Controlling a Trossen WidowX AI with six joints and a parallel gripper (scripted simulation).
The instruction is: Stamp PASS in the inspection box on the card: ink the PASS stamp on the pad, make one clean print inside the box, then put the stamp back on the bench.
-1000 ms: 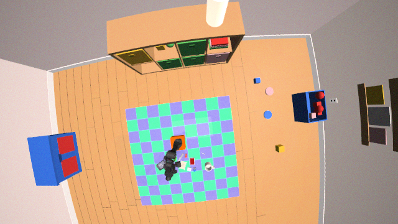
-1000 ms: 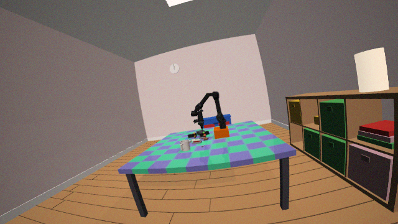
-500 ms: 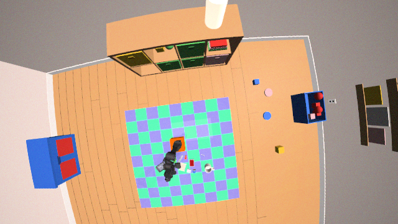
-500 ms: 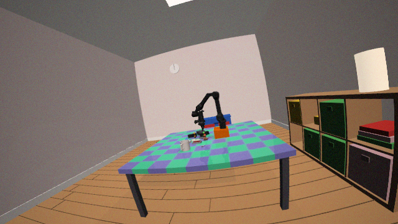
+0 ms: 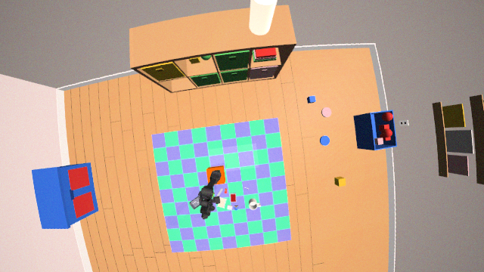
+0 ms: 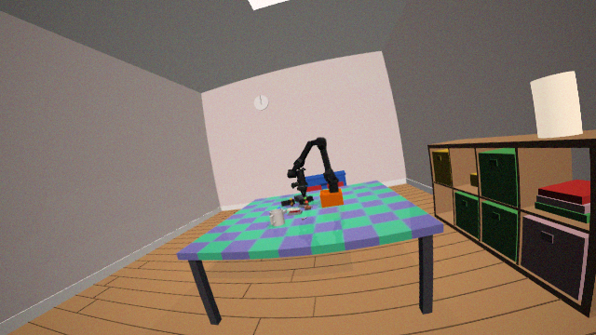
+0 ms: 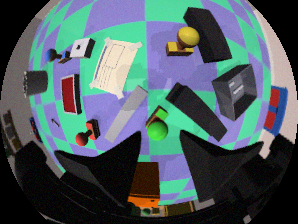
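My gripper (image 7: pixel 160 134) (image 6: pixel 304 194) points down above the bench, partly open and empty. In the wrist view a green-knobbed stamp (image 7: pixel 157 131) shows between the fingertips, below them. A red stamp (image 7: pixel 82 139) lies to the left, a blue one (image 7: pixel 51 55) at upper left, a yellow one (image 7: pixel 188 37) at upper right. Which reads PASS cannot be told. The cream card (image 7: pixel 114 70) (image 5: pixel 221 202) is taped down, with a printed box outline. The red ink pad (image 7: pixel 70 94) (image 5: pixel 233 197) lies left of it in the wrist view. No stamp faces are readable.
A pale strip (image 7: pixel 126 114) lies left of the green stamp. Dark blocks (image 7: pixel 197 111) (image 7: pixel 207 35) and a grey tray (image 7: pixel 244 90) lie to the right. A white block (image 7: pixel 82 48) is near the card. A mug (image 5: pixel 252 204) (image 6: pixel 277 218) and the orange base block (image 6: pixel 331 199) also stand there.
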